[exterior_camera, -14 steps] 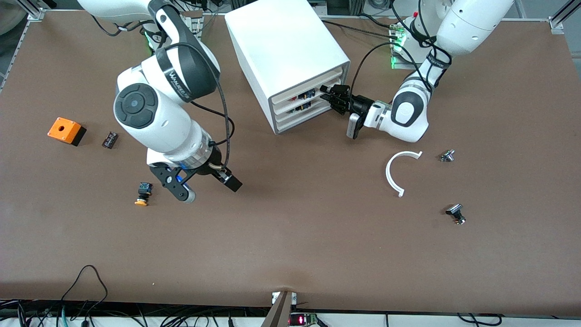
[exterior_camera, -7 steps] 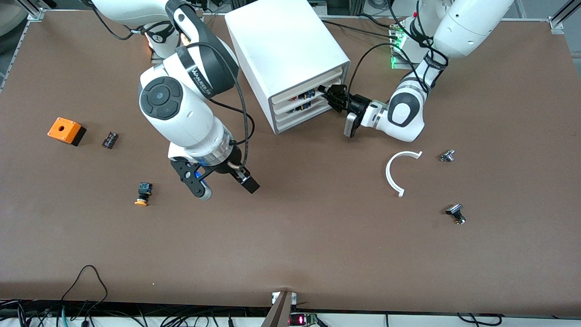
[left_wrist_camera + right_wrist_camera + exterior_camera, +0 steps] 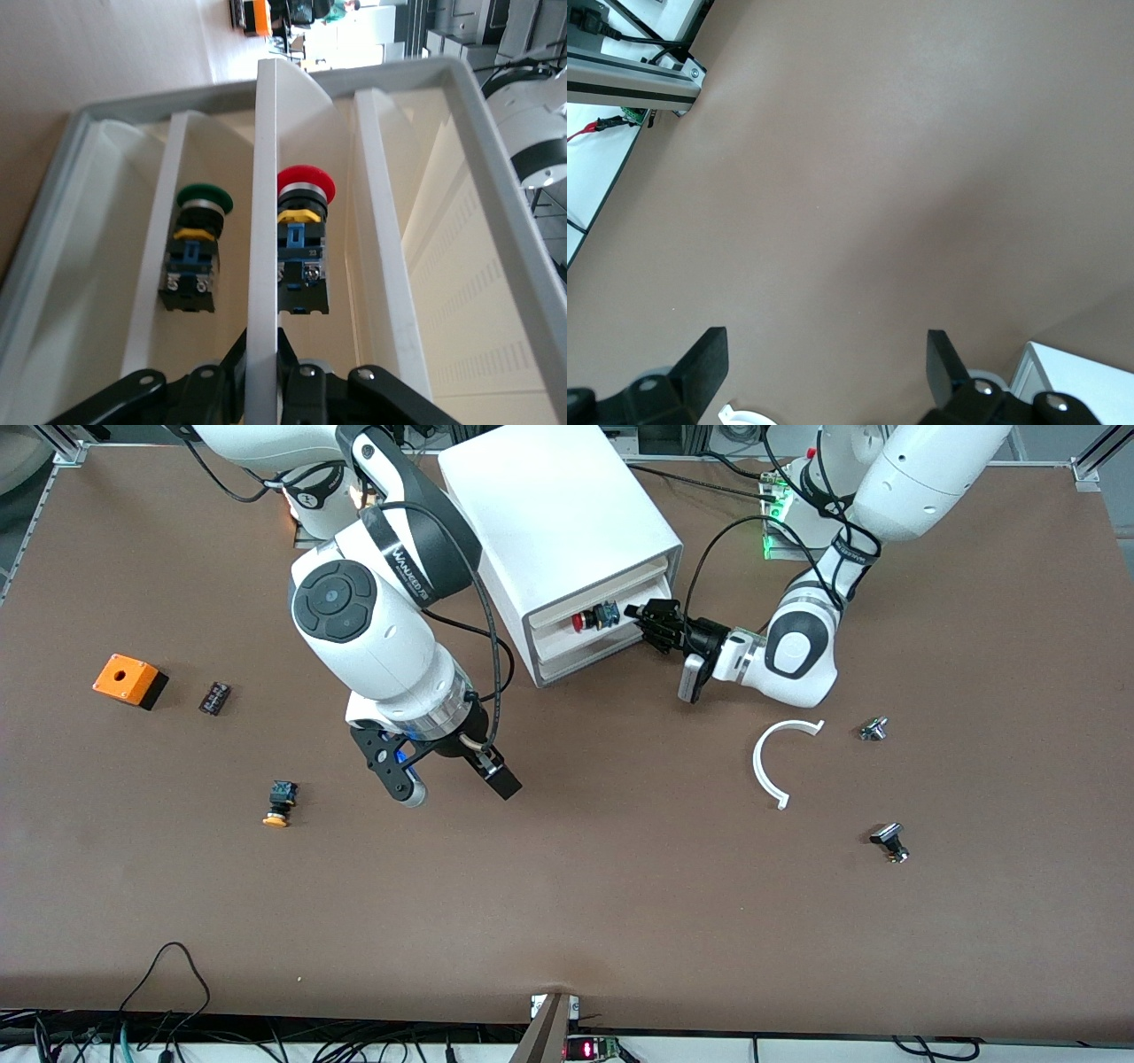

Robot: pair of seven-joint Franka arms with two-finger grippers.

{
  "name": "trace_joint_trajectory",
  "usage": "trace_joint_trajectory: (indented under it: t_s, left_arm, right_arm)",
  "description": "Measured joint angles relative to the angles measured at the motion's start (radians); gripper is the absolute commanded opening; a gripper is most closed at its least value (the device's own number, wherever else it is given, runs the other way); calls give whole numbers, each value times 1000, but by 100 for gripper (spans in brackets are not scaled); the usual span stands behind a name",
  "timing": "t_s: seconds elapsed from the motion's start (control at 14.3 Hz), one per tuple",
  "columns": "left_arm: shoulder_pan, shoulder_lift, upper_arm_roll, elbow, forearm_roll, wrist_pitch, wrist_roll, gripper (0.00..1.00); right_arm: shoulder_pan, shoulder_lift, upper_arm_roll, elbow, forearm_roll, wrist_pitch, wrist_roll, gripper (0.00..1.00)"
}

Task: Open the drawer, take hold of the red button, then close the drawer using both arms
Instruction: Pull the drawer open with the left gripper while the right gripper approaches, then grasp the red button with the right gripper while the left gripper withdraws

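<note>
While drawer (image 3: 611, 622) stands part open from cabinet (image 3: 554, 531), left gripper (image 3: 263, 390) has fingers (image 3: 221, 385) pinched shut on drawer's middle divider at front edge; judged: hold serves as pulling grip. Left forearm lies low, about level, toward cabinet front. Button (image 3: 304, 252), red cap, lies in drawer beside that divider; green-capped button (image 3: 195, 257) in neighbouring compartment. Right gripper (image 3: 447, 779) hangs over bare counter (image 3: 620, 886) with fingers spread wide, holding nothing, wrist pointing down; judged: staged for pick. Orange-capped button (image 3: 279, 804) lies on counter toward right arm's end.
</note>
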Motion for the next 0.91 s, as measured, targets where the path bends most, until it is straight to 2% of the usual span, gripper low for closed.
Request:
trace_joint_trajectory:
  t_s: [0.28,0.49,0.91]
  left_arm:
    - [17,20,48,68,30,3,-40,0]
    - [31,52,92,165,95,-13,-94,0]
    - [59,78,109,249,133,-22,-153,0]
  right_arm:
    - [34,0,1,12,1,3,89,99]
    - [90,1,1,15,1,9,199,99]
    - [225,39,1,15,1,0,372,99]
